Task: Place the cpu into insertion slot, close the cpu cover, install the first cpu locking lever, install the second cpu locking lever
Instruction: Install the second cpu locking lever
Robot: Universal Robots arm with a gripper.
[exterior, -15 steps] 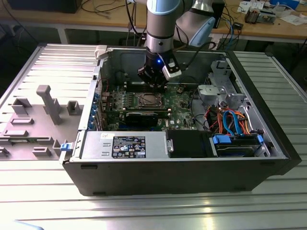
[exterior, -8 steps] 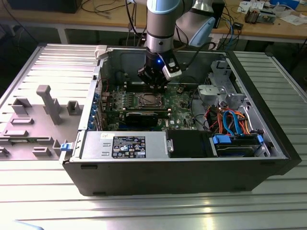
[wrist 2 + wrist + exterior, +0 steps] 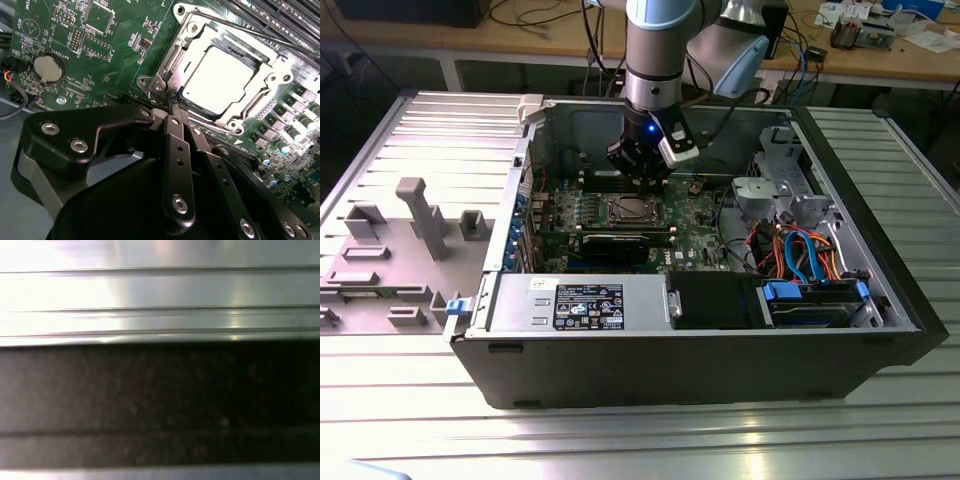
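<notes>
In the exterior view my gripper (image 3: 642,172) hangs inside the open computer case, just above the insertion slot (image 3: 625,210) on the green motherboard (image 3: 695,235). In the second wrist view the cpu (image 3: 217,80) lies flat in the insertion slot (image 3: 187,30), its shiny top showing through the window of the cpu cover (image 3: 260,97), which is folded down over it. A thin locking lever rod (image 3: 260,32) runs along one side of the socket. My gripper (image 3: 176,104) is shut, its tips pressed together at the socket's corner by the hinge hardware; nothing shows between them.
A coin battery (image 3: 48,67) and memory slots (image 3: 280,15) flank the socket. In the case sit a power supply (image 3: 575,300), a drive cage (image 3: 780,190) and coloured cables (image 3: 800,250). A grey fixture plate (image 3: 410,240) lies at the exterior view's left. Ribbed metal (image 3: 160,290) fills the first wrist view.
</notes>
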